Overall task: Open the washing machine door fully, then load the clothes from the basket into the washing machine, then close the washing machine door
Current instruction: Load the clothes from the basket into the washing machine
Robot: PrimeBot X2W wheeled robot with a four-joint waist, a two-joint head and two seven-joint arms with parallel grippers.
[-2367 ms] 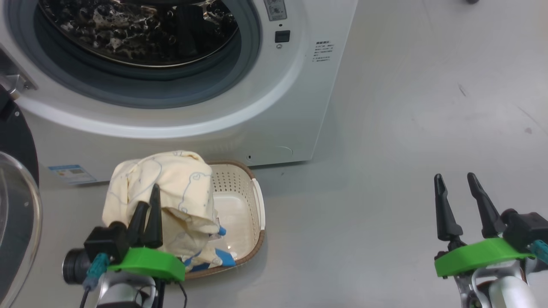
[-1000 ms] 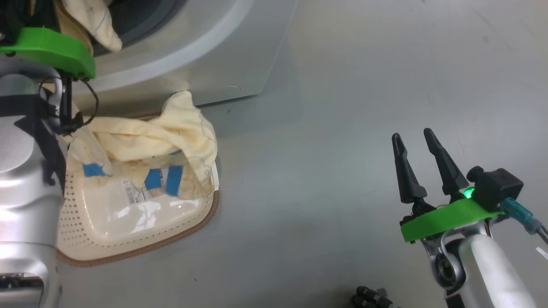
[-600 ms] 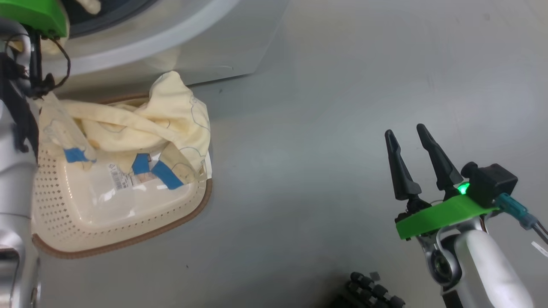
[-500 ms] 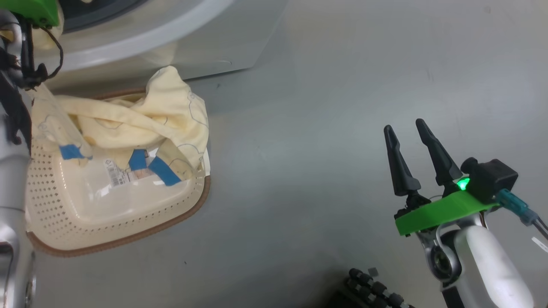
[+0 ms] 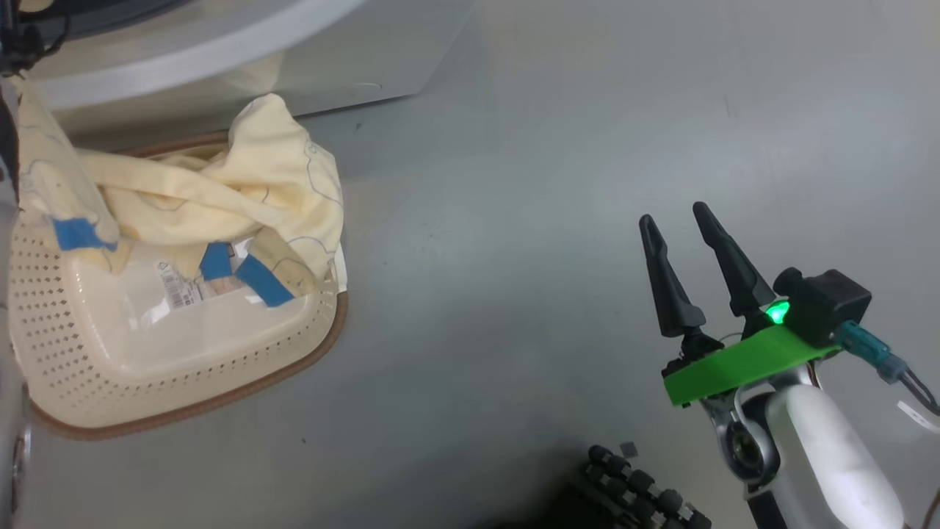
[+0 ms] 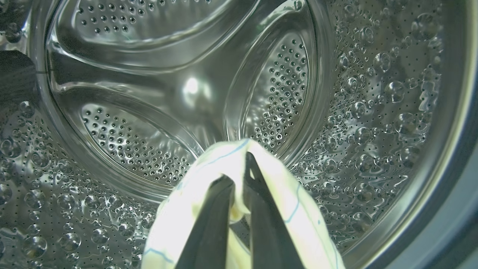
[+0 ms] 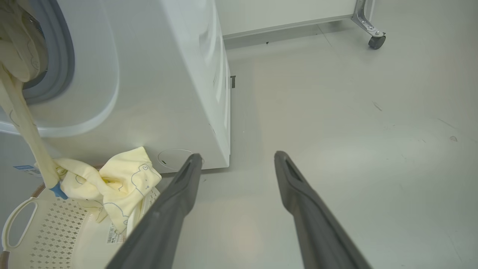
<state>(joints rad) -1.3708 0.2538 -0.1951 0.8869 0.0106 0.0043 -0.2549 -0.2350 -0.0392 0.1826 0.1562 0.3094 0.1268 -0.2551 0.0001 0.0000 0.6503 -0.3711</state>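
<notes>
One barcode label (image 5: pixel 178 288) inside basket (image 5: pixel 88 360), text unreadable.

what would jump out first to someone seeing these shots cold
The shiny steel drum in the left wrist view, with the left gripper shut on a fold of the pale yellow clothes inside it. In the right wrist view that fabric trails from the opening of the washing machine down into the basket. The right gripper hangs open over the grey floor.
</notes>
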